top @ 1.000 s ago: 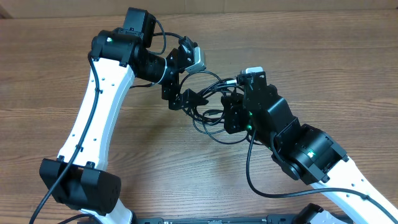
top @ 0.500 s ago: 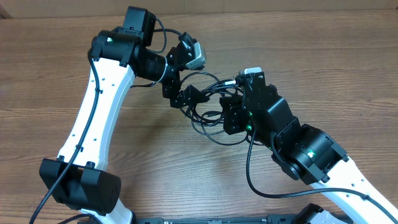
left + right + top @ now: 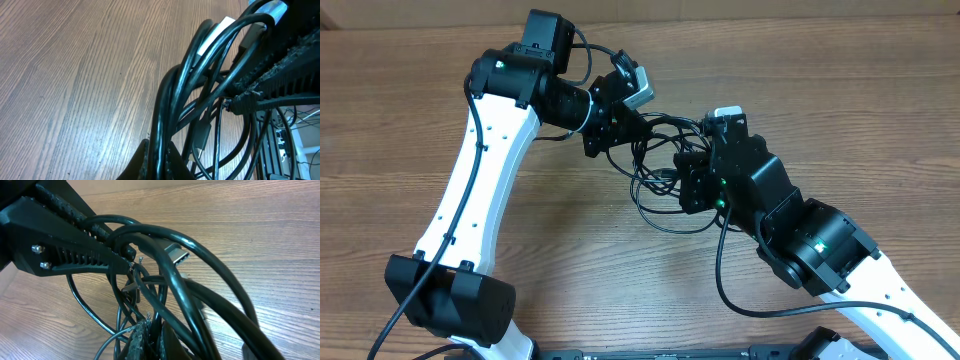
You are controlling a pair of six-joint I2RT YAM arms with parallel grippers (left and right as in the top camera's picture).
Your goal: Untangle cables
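- Clamping the cables point(image 3: 655, 170), the left gripper point(image 3: 618, 128) has its jaws pressed together on several black strands; the left wrist view shows the strands running straight down between its fingers point(image 3: 137, 166), with no gap.
- Right gripper point(image 3: 692, 182) is also closed on the cables. In the right wrist view the rough pads point(image 3: 137, 341) pinch a few strands at the bottom of the frame.
- The two grippers are near each other, with the knot of cables strung between them and lifted off the table point(image 3: 410, 150).
- The right wrist view shows one ribbed finger of the left gripper point(image 3: 75, 255) lying across the bundle, touching the loops.
- A silver-tipped plug point(image 3: 177, 255) sticks out of the bundle just beside that finger.
- The cables are around the middle of the table, a bit nearer the far edge. Loose loops hang down toward the near edge below the right gripper.
- I cannot tell how many separate cables there are, as the strands overlap too much.
- Left arm point(image 3: 470, 180): the white link rises from the near-left corner toward the far edge, bends at the elbow, and the wrist points right and slightly toward the near edge into the bundle.
- Right arm point(image 3: 820, 245): it comes from the near-right corner and reaches diagonally toward the far left, with the black wrist tilted down over the cables.
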